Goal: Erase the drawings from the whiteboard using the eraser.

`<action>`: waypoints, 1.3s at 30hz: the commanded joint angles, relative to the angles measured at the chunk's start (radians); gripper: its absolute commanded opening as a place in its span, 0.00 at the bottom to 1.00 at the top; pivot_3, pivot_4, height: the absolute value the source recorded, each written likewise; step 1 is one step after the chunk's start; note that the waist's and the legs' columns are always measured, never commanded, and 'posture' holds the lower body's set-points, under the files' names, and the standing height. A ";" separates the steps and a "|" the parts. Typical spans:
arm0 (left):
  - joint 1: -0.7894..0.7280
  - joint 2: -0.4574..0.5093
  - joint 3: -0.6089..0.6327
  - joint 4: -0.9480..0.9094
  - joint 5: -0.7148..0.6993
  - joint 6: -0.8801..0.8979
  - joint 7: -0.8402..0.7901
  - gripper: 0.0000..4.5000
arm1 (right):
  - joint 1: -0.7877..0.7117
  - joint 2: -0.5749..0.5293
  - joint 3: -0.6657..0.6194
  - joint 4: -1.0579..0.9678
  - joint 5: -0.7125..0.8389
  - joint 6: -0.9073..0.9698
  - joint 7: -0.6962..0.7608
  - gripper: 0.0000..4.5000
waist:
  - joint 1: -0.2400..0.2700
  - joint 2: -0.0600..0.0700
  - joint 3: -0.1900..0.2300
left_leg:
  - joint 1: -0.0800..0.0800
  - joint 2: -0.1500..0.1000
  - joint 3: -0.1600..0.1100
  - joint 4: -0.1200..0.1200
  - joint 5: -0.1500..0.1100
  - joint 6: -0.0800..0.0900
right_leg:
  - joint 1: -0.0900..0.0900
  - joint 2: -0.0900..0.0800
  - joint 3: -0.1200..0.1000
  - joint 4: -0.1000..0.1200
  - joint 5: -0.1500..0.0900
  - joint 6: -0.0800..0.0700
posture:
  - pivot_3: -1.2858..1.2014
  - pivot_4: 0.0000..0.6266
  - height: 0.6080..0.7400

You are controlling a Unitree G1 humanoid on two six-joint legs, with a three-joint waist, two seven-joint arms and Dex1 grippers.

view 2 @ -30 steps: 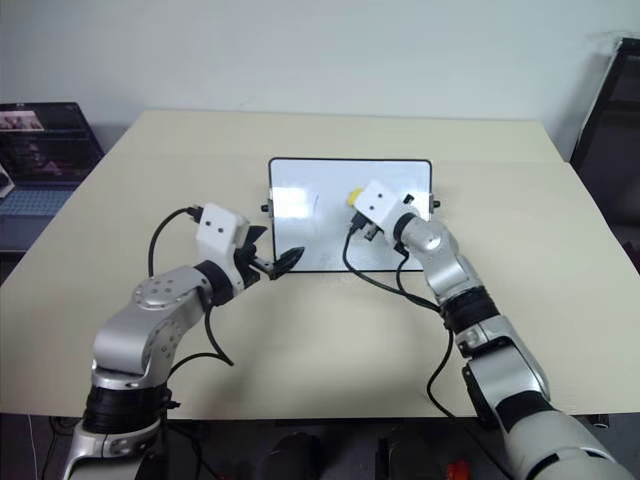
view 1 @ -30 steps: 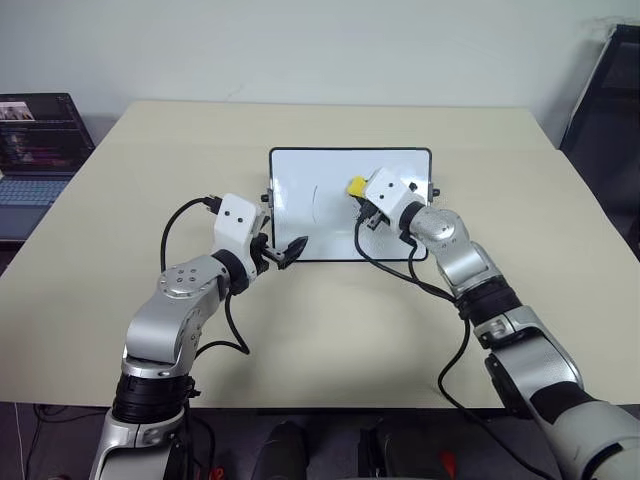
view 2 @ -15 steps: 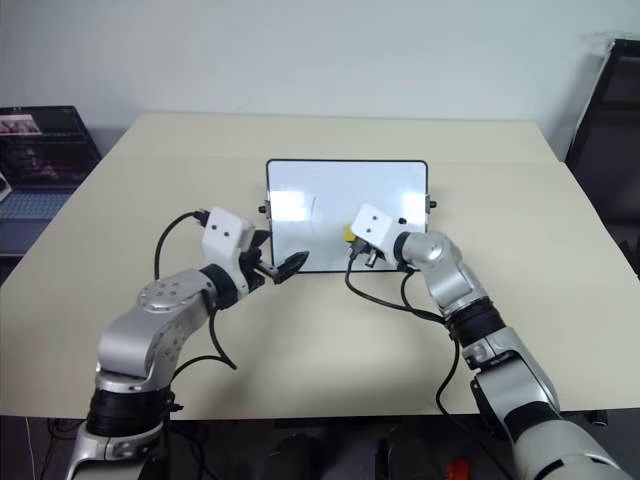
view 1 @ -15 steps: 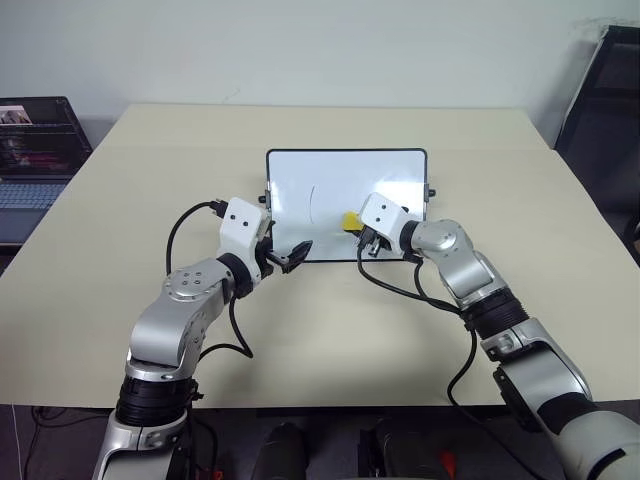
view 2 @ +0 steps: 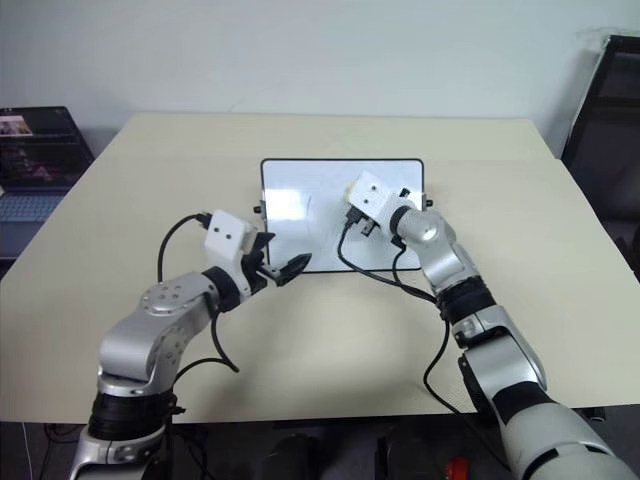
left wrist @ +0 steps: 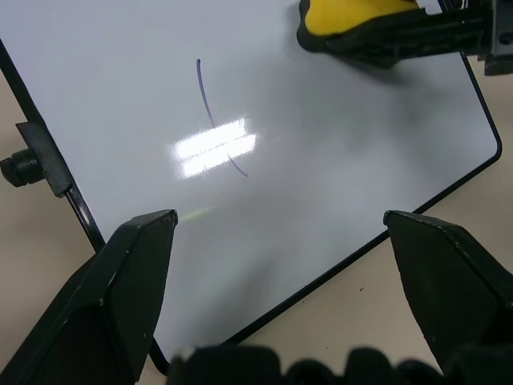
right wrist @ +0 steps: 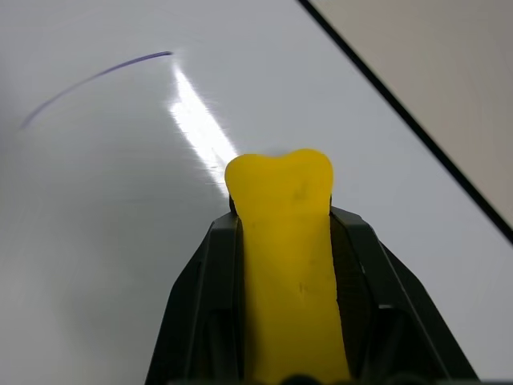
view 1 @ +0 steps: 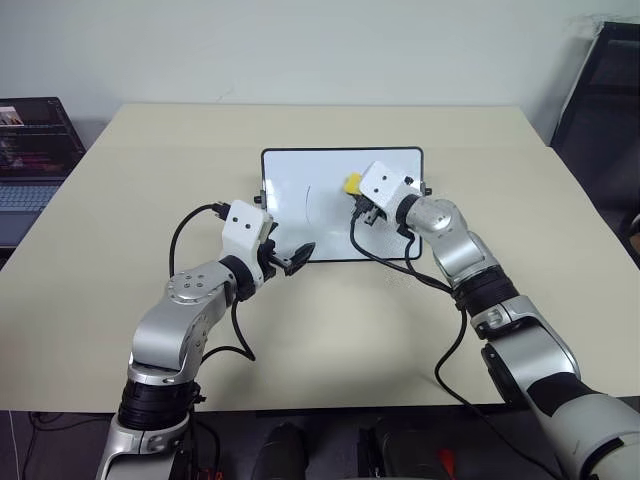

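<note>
We see the whiteboard (view 1: pixel 340 205) standing upright near the middle of the worktop (view 1: pixel 130 230), toward its far edge. Our right end effector (right wrist: pixel 280 233) is clamped on the eraser (view 1: pixel 354 185), whose yellow tip sticks out past the fingers over the board's upper right part. One thin curved stroke of the drawings (left wrist: pixel 212 112) remains on the board's left half, apart from the eraser. Our left end effector (left wrist: pixel 280 233) hovers with fingers spread wide in front of the board's lower left corner, holding nothing.
</note>
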 commanded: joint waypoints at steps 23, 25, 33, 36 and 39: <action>-0.006 0.001 -0.005 -0.063 -0.010 0.013 0.003 1.00 | 0.008 -0.043 0.079 0.006 -0.044 -0.043 0.142 0.24 | 0.002 0.000 0.000 | -0.001 0.000 -0.001 0.000 0.000 0.000 | 0.000 0.000 0.000 -0.001 0.000 0.000 | 0.52 0.24 1.00; -0.006 0.002 -0.004 -0.062 -0.011 0.013 0.002 1.00 | 0.039 -0.052 0.090 -0.049 -0.047 -0.025 0.177 0.24 | 0.002 0.000 0.000 | 0.000 0.000 0.000 0.000 0.000 0.000 | 0.000 0.000 0.000 -0.001 0.000 0.000 | 0.52 0.24 1.00; 0.001 0.005 -0.004 -0.058 -0.009 0.007 0.001 1.00 | 0.061 -0.023 -0.044 -0.192 0.043 0.084 0.100 0.24 | 0.004 0.000 0.000 | -0.001 0.000 -0.001 0.000 0.000 0.000 | 0.000 0.000 -0.001 0.000 0.000 0.000 | 0.52 0.24 1.00; 0.010 0.010 0.010 -0.050 -0.006 -0.004 0.001 1.00 | 0.125 -0.038 -0.087 -0.341 0.107 0.166 0.145 0.24 | 0.009 0.000 0.000 | -0.002 0.000 -0.001 0.000 0.000 0.000 | -0.001 0.000 -0.001 -0.002 0.000 0.000 | 0.52 0.24 1.00; 0.024 0.011 0.028 -0.042 0.001 -0.031 0.007 1.00 | 0.212 -0.060 -0.128 -0.509 0.173 0.267 0.179 0.24 | 0.014 0.000 0.000 | -0.003 0.000 -0.001 -0.001 0.000 0.000 | -0.002 0.000 -0.001 -0.004 0.000 0.000 | 0.52 0.24 1.00</action>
